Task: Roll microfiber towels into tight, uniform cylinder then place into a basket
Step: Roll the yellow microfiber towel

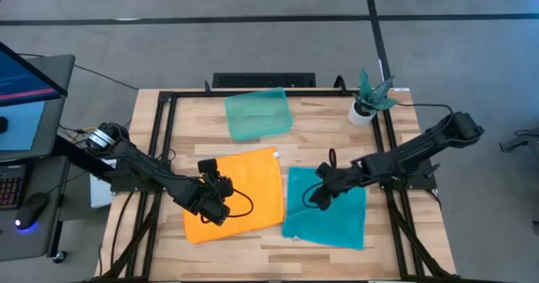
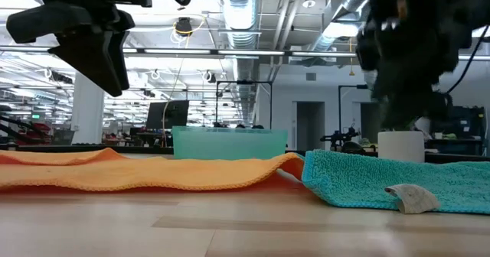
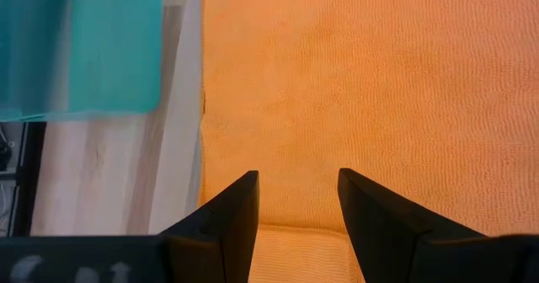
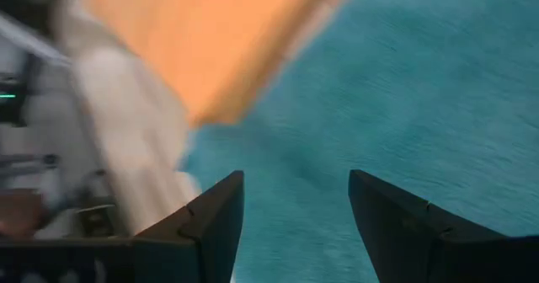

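The orange towel (image 1: 244, 190) lies flat on the table's left half, and the teal towel (image 1: 330, 209) lies flat just to its right. Their neighbouring edges meet or nearly meet. The pale-green basket (image 1: 258, 113) stands beyond the orange towel, near the far edge. My left gripper (image 1: 221, 205) hovers open over the orange towel (image 3: 354, 81), fingers slanting down. My right gripper (image 1: 316, 197) hovers open over the teal towel's (image 4: 421, 89) left part, near the edge toward the orange towel (image 4: 202, 39). Nothing is between either gripper's fingers.
A small white pot with a green plant (image 1: 366, 104) stands at the far right corner. A black frame (image 1: 164, 140) runs along the table's left, far and right sides. Bare wood shows along the near edge (image 1: 278, 253). The teal towel bears a white tag (image 2: 413, 198).
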